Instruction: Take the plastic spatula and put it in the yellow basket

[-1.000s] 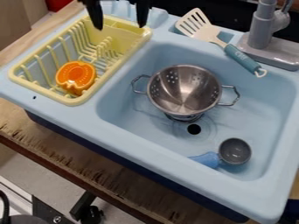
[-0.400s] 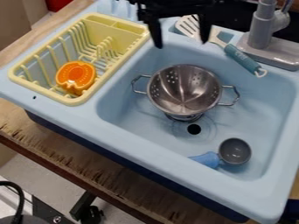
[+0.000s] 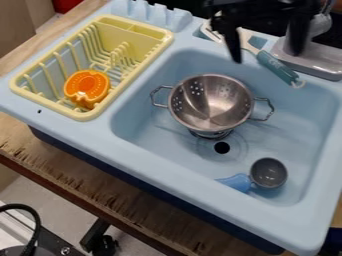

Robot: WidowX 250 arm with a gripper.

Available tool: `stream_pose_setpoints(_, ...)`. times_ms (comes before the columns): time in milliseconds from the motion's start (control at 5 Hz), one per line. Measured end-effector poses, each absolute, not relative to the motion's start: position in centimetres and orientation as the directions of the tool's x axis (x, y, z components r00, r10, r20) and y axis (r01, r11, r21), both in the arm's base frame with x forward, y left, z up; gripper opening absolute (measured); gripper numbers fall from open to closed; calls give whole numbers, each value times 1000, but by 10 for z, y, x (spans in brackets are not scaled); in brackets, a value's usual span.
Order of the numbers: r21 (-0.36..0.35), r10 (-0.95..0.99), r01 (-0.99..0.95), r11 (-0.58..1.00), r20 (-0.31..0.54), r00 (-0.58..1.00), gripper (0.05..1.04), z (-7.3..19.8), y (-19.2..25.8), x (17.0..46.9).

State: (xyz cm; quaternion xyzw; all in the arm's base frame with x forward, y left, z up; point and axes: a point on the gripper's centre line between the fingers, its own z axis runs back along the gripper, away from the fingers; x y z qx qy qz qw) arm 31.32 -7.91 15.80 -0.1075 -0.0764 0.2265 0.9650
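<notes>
The black gripper (image 3: pixel 266 56) hangs at the top right, open, its two fingers spread on either side of the spatula's middle. The plastic spatula (image 3: pixel 276 68) lies across the sink's back edge; its teal handle slants down over the basin, and its cream slotted head is partly hidden behind the gripper. At the upper left the yellow basket (image 3: pixel 91 113), a dish rack, stands on the blue counter with an orange cup-like toy (image 3: pixel 87 88) in its near part.
A metal colander (image 3: pixel 210 103) stands mid-basin. Nearer the front right lies a grey ladle with a blue handle (image 3: pixel 268 173). The grey faucet base (image 3: pixel 314 59) rises at the back right, close to the gripper's right finger. The basin's raised rim (image 3: pixel 200 181) runs around them.
From the top above the yellow basket, the gripper has moved right and somewhat down to the spatula, with its fingers still apart. The spatula, basket and colander have stayed put.
</notes>
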Motion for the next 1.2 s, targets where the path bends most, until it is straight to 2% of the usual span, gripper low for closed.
stream_pose_setpoints(200,-246,464,-431,868,99,880,993,153,-94,316)
stream_pose_setpoints(400,-218,495,-464,859,122,860,993,141,-99,326)
stream_pose_setpoints(800,-149,546,-527,837,151,824,993,120,-90,335)
stream_pose_setpoints(1000,-144,522,-503,852,160,838,961,118,-89,335)
stream_pose_setpoints(1200,-147,497,-478,866,148,855,699,116,-91,333)
